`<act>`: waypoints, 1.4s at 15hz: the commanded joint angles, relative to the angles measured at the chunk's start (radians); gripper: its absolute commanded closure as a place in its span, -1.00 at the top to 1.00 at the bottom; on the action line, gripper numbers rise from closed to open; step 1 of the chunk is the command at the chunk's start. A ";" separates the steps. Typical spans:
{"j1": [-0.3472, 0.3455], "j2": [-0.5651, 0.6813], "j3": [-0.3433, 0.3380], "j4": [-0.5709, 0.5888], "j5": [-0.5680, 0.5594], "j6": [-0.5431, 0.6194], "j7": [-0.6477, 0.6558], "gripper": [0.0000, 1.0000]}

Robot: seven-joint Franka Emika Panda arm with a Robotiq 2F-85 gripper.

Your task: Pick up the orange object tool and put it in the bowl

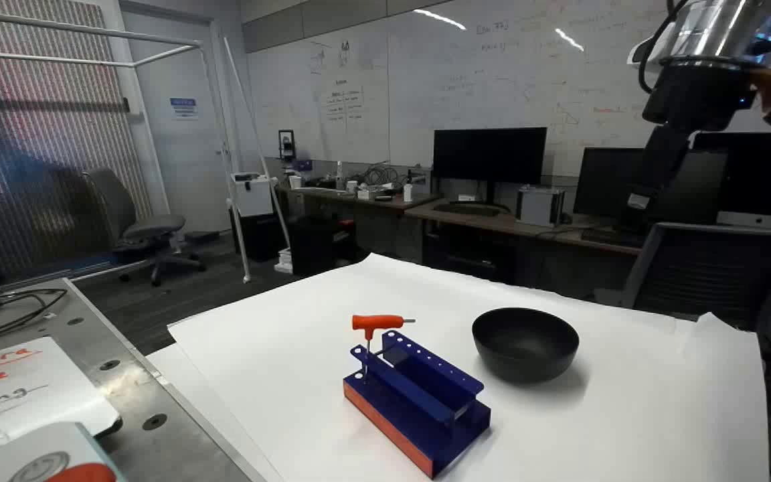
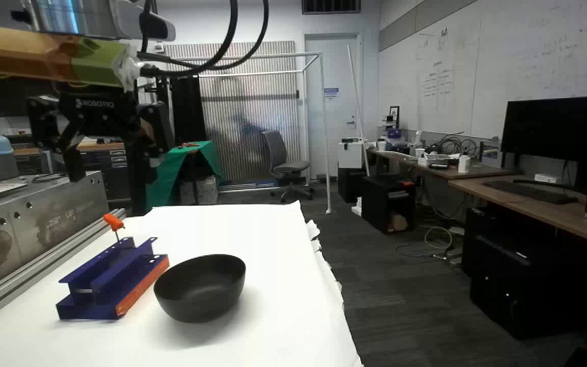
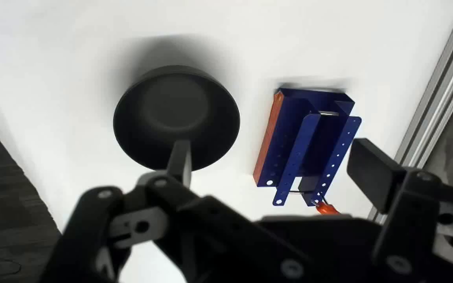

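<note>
The orange tool point(image 1: 379, 323) stands upright in a hole at one end of the dark blue rack point(image 1: 419, 402), its T-shaped handle on top. It also shows in an exterior view point(image 2: 114, 221). In the wrist view the tool point(image 3: 327, 208) is partly hidden behind the gripper body. The black bowl point(image 1: 525, 361) sits empty on the white-covered table beside the rack; it also shows in an exterior view point(image 2: 199, 293) and in the wrist view point(image 3: 176, 118). My gripper point(image 3: 277, 163) is open and empty, high above the table, its fingers spread wide; it also shows in an exterior view point(image 2: 107, 188).
White paper point(image 1: 278, 361) covers the table. A metal plate and rail point(image 2: 44, 219) run along the table's side near the rack. An office chair point(image 1: 720, 268) stands behind the table's edge, with monitors point(image 1: 489, 157) on desks beyond.
</note>
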 commanded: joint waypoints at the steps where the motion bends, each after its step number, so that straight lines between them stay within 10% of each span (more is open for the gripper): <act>1: -0.015 0.003 0.013 0.000 0.008 -0.004 -0.006 1.00; 21: -0.016 0.042 0.015 -0.036 0.008 -0.004 -0.006 1.00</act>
